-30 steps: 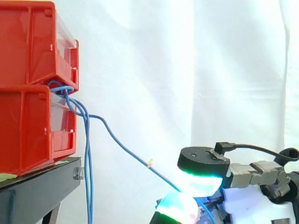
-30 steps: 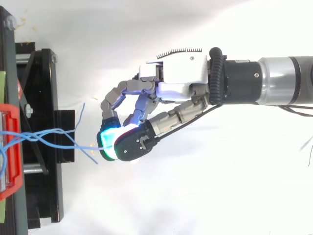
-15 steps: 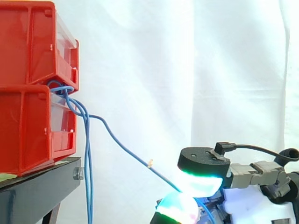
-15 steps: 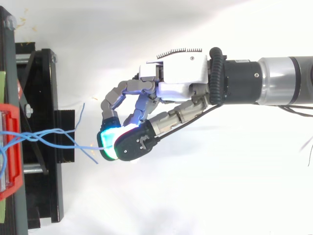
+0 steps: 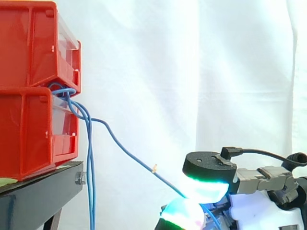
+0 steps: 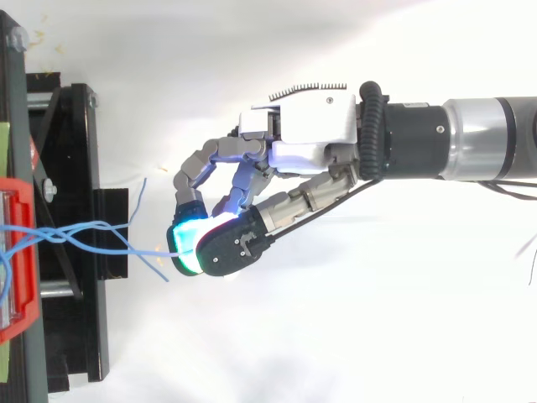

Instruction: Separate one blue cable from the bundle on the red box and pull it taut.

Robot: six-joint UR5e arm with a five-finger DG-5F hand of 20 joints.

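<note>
Several blue cables [image 5: 89,158] come out between two stacked red bins [image 5: 29,91] and hang down past the black stand [image 5: 43,191]. One blue cable [image 5: 129,154] runs apart from them, slanting down and right to my hand [image 6: 294,159]. It carries a small orange tag [image 5: 154,167]. My fingers are curled and the glowing fingertips [image 5: 205,188] pinch this cable low at the right of the side view. From above, the cable [image 6: 126,248] crosses from the bin's edge [image 6: 18,252] to the pinching pads [image 6: 186,239].
The white curtain [image 5: 192,72] hangs behind everything. The black stand's frame [image 6: 67,168] reaches out at the left of the top view. Loose blue cable ends [image 6: 138,191] stick out near the stand.
The hand and the pinched cable have sunk very slightly in the side view; otherwise nothing has visibly moved.
</note>
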